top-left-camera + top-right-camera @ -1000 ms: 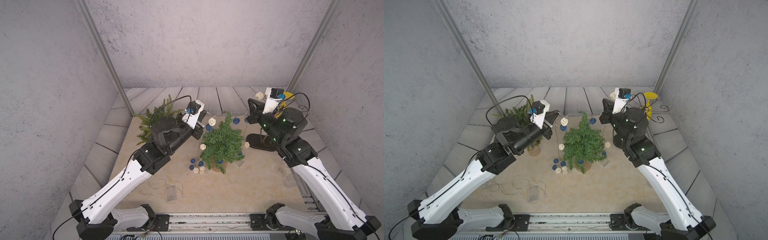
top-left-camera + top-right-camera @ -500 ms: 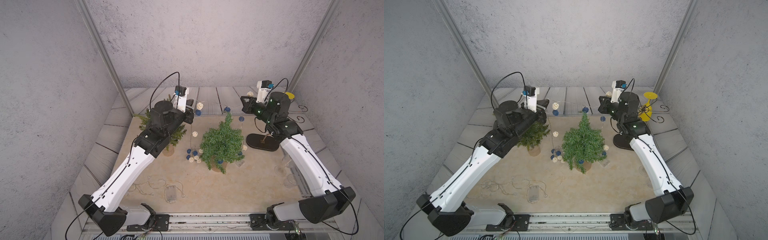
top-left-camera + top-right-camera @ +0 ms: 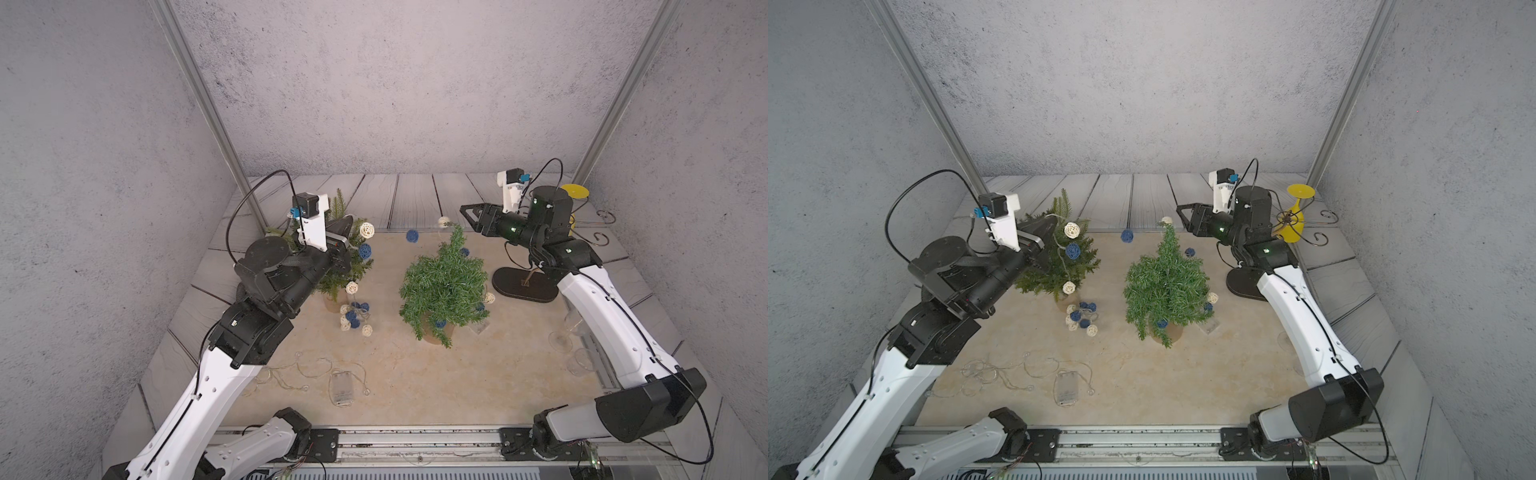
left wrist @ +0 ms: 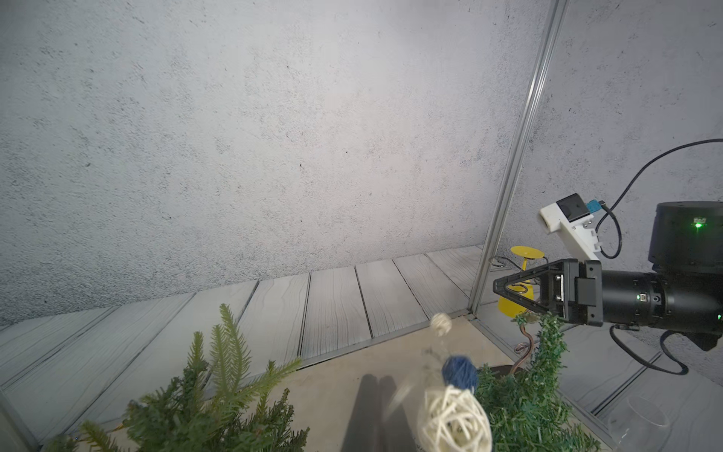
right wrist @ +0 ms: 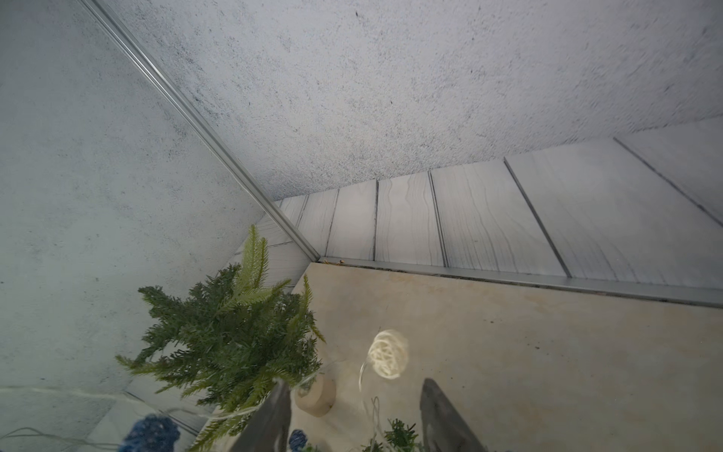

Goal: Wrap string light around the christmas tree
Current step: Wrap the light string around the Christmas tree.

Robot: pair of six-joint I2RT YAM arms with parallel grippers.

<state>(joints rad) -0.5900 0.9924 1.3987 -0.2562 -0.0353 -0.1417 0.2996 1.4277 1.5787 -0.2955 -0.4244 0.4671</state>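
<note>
The christmas tree (image 3: pixel 444 286) (image 3: pixel 1165 282) stands potted mid-table. The string light, white and blue woven balls on thin wire, runs from a heap (image 3: pixel 353 318) up to my left gripper (image 3: pixel 347 230) (image 3: pixel 1045 227), then across past a blue ball (image 3: pixel 412 235) to a white ball (image 3: pixel 444 220) at the treetop. More balls (image 3: pixel 489 297) sit low in the tree. In the top left view my left gripper (image 4: pixel 377 391) is shut on the wire, with a white ball (image 4: pixel 454 422) beside it. My right gripper (image 3: pixel 465 212) (image 5: pixel 356 422) is open and holds nothing, just right of the treetop. A blurred white ball (image 5: pixel 387 354) lies ahead of it.
A second small potted tree (image 3: pixel 340 257) stands at the back left, under my left gripper. A black oval stand (image 3: pixel 525 284) and a yellow glass (image 3: pixel 574 193) are at the back right. Clear glasses (image 3: pixel 571 332) are by the right edge. A battery box (image 3: pixel 343 386) with loose wire lies in front.
My left arm pulled away from the tree and my right arm came down. My right gripper opened and let go of the string. My left gripper then moved towards the small tree, still shut.
</note>
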